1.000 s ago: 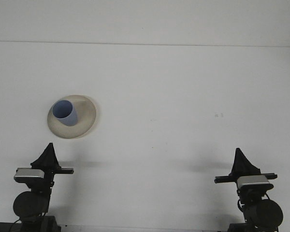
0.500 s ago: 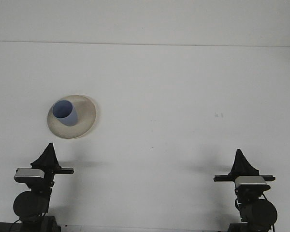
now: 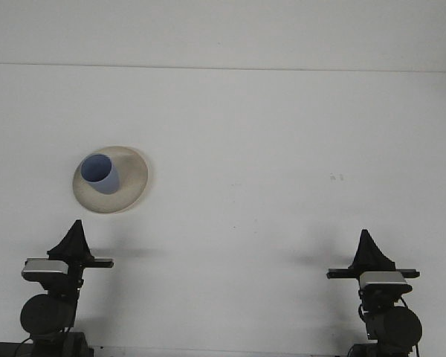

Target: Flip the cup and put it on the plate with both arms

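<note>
Cup [image 3: 99, 173], blue, stands mouth up on the cream plate [image 3: 131, 183] at the left of the white surface [image 3: 282, 149]; I can read no brand, label or writing on either. From my seat the plate lies just ahead of the left tool [image 3: 75, 227] and slightly to its right, apart from it, and well away from the right tool [image 3: 366, 236]. Both arms sit low at the near edge, tools pointing forward over the surface, each coming to a dark point. Neither tool has hold of anything. Whether their fingers are parted I cannot tell from this angle.
</note>
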